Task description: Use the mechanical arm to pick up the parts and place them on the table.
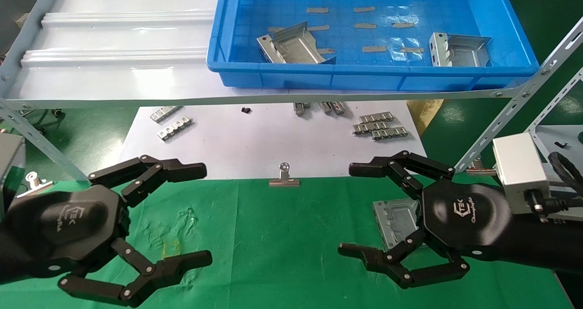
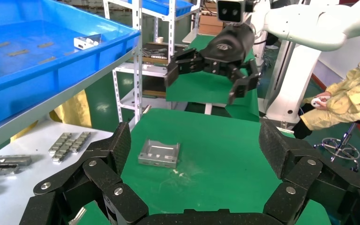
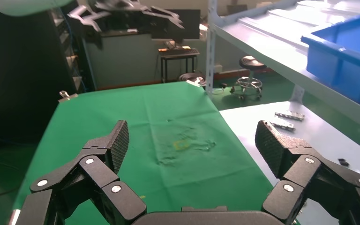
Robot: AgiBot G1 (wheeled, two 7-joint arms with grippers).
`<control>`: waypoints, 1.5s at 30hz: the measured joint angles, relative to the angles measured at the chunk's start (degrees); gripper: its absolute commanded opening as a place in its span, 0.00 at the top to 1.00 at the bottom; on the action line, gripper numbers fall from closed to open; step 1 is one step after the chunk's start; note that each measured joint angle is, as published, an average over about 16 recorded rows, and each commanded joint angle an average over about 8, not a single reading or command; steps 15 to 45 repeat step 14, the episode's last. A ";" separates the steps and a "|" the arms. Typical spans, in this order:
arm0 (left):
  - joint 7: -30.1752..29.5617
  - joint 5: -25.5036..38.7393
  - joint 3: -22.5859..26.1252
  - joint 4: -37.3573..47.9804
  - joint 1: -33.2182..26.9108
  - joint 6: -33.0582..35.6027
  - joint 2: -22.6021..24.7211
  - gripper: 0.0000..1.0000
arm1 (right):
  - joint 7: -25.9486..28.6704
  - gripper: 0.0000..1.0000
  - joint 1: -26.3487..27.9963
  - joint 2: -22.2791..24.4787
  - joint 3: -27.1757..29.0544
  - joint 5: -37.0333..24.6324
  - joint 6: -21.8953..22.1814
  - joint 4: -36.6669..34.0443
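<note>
My right gripper (image 1: pixel 348 208), with the silver box at its wrist, hangs open and empty above the green table (image 1: pixel 273 236). One silver bracket part (image 1: pixel 394 220) lies flat on the cloth, partly hidden behind its palm. In the left wrist view the part (image 2: pixel 159 153) lies apart from the raised right gripper (image 2: pixel 201 86). Two more parts (image 1: pixel 291 44) (image 1: pixel 460 49) lie in the blue bin (image 1: pixel 364 79). My left gripper (image 1: pixel 202 213) is open and empty at the table's near left. The wrist views show both the left gripper (image 2: pixel 197 145) and the right gripper (image 3: pixel 193 140) open over the cloth.
The bin stands on a white shelf (image 1: pixel 114 49) whose metal frame (image 1: pixel 514 117) slants down at the right. A white sheet (image 1: pixel 255 140) beyond the cloth holds ribbed metal strips (image 1: pixel 378 126) (image 1: pixel 175 129) and a binder clip (image 1: pixel 284 177).
</note>
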 measured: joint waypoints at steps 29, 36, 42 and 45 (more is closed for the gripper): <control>0.00 0.00 0.00 0.00 0.00 0.00 0.00 0.00 | 7.18 0.00 -4.83 2.02 5.41 1.90 1.12 9.80; 0.00 0.00 0.00 0.00 0.00 0.00 0.00 0.00 | 7.18 0.00 -4.83 2.02 5.41 1.90 1.12 9.80; 0.00 0.00 0.00 0.00 0.00 0.00 0.00 0.00 | 7.18 0.00 -4.83 2.02 5.41 1.90 1.12 9.80; 0.00 0.00 0.00 0.00 0.00 0.00 0.00 0.00 | 7.18 0.00 -4.83 2.02 5.41 1.90 1.12 9.80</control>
